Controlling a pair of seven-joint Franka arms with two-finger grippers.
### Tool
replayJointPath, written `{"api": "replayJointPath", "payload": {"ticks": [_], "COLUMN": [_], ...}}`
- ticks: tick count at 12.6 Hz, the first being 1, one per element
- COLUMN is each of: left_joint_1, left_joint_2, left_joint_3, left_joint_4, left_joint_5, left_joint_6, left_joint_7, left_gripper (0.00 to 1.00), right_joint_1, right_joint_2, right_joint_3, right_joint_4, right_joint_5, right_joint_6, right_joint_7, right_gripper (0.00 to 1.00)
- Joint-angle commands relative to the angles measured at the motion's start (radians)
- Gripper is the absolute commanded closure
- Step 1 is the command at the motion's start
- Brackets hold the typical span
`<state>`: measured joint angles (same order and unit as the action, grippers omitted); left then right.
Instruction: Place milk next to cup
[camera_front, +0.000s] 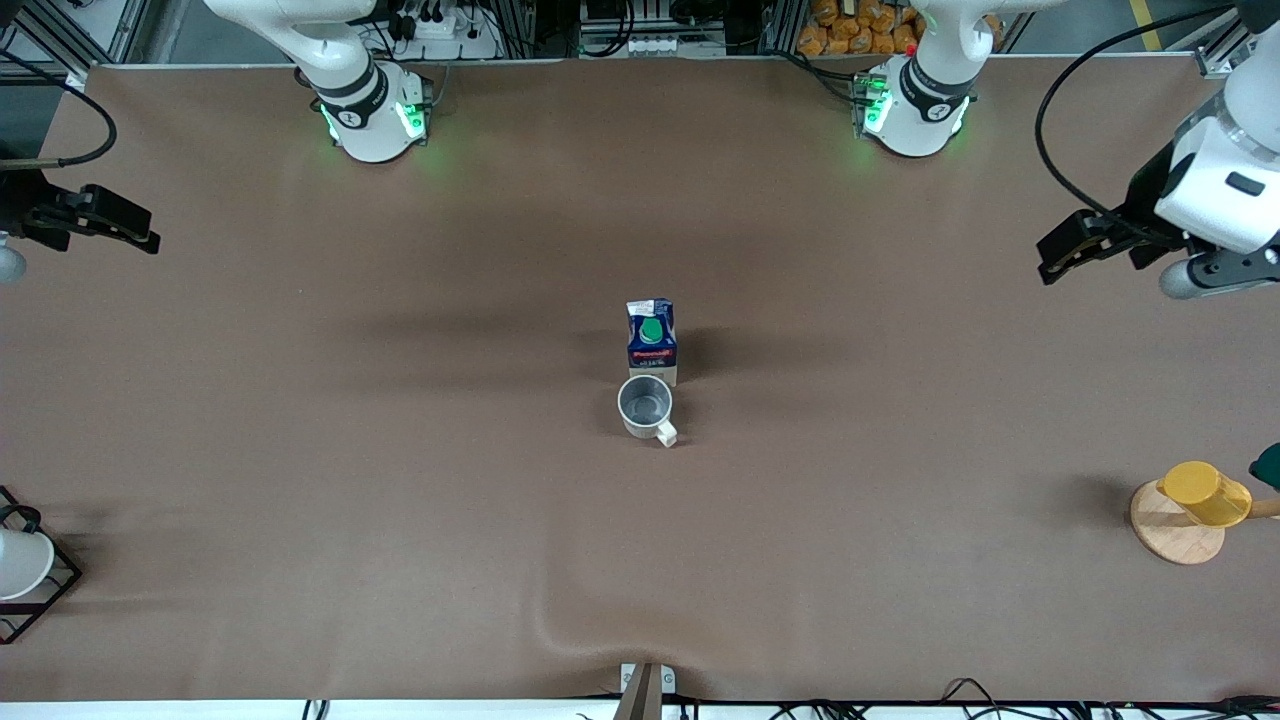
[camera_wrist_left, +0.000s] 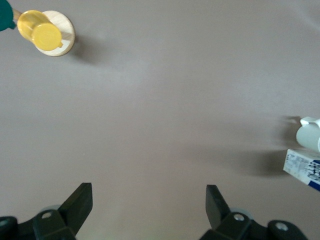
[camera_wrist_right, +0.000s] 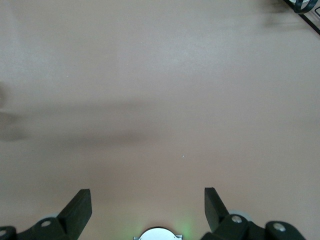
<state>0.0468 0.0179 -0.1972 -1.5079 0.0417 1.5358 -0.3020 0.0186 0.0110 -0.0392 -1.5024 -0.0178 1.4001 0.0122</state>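
Observation:
The milk (camera_front: 652, 342), a small dark blue carton with a green round cap, stands upright in the middle of the table. The off-white cup (camera_front: 646, 405) with a grey inside sits directly beside it, nearer the front camera, handle toward the camera. Both show at the edge of the left wrist view: milk (camera_wrist_left: 303, 167), cup (camera_wrist_left: 309, 134). My left gripper (camera_front: 1052, 256) (camera_wrist_left: 148, 200) hangs open and empty over the left arm's end of the table. Over the right arm's end, my right gripper (camera_front: 148, 230) (camera_wrist_right: 146, 200) is also open and empty, with bare table under it.
A yellow cup (camera_front: 1205, 492) (camera_wrist_left: 42, 33) hangs on a wooden mug stand with a round base at the left arm's end, near the front camera. A plain white cup in a black wire frame (camera_front: 22, 565) stands at the right arm's end. The cloth has a wrinkle (camera_front: 580, 625) near the front edge.

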Motion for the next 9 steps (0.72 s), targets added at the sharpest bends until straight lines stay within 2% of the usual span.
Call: {"api": "replayJointPath", "payload": {"ticks": [1, 2, 4, 9], "left_joint_1": [-0.018, -0.022, -0.034, -0.051], "left_joint_2": [-0.036, -0.033, -0.032, -0.026], "left_joint_3": [0.024, 0.025, 0.077, 0.087], "left_joint_4": [-0.028, -0.016, -0.015, -0.014], "left_joint_5": [-0.013, -0.008, -0.023, -0.023], "left_joint_6": [0.017, 0.017, 0.012, -0.011], "left_joint_7": [0.046, 0.047, 0.060, 0.084], "left_gripper": [0.00, 0.00, 0.00, 0.00], "right_joint_1": [0.011, 0.009, 0.009, 0.012], "right_joint_2": [0.001, 0.001, 0.001, 0.003], "right_joint_3": [-0.011, -0.011, -0.011, -0.011], "right_joint_4": [0.014, 0.014, 0.014, 0.014], "right_joint_5": [0.001, 0.002, 0.002, 0.002], "right_joint_6": [-0.027, -0.029, -0.029, -0.030], "right_joint_7": [0.014, 0.014, 0.015, 0.015], "right_gripper": [0.00, 0.00, 0.00, 0.00]}}
